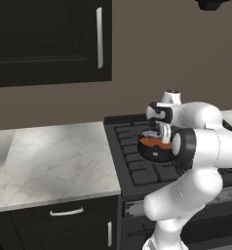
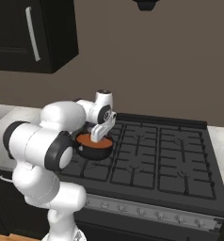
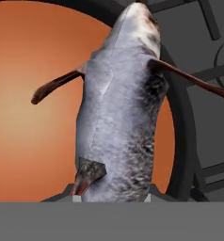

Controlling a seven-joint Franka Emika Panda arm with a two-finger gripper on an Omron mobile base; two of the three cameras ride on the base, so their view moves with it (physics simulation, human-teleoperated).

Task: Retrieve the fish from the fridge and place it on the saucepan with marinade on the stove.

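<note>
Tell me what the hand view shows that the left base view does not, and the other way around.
Hand view: the fish close up, with its grey body and reddish fins, hanging over the orange marinade.

Left base view: the marble counter, the dark wall cabinet, and part of the stove with the gripper above the saucepan.

Both: the orange-filled pan on the black grates, with the fish held over it.

Fish (image 3: 118, 117) matt grey, mottled; marinade (image 3: 34, 117) smooth orange; counter (image 1: 49, 161) marble.

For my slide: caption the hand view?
End effector holding grey fish over orange marinade in black saucepan.
</note>
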